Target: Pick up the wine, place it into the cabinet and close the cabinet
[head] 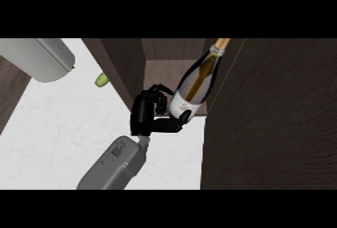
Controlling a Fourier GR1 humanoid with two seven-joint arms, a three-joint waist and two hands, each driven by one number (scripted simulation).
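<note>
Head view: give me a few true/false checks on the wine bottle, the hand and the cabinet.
1. The black left hand curls round the gold-necked glass wine bottle. True.
2. The dark wooden cabinet is shut. False: it stands open, its inside showing behind the bottle.
3. The bottle lies flat on the white marbled counter. False: the hand holds it tilted at the cabinet's opening, neck toward the view's top right.
4. A small green object lies on the counter left of the cabinet. True.
5. Both hands show. False: only the left hand shows.
</note>
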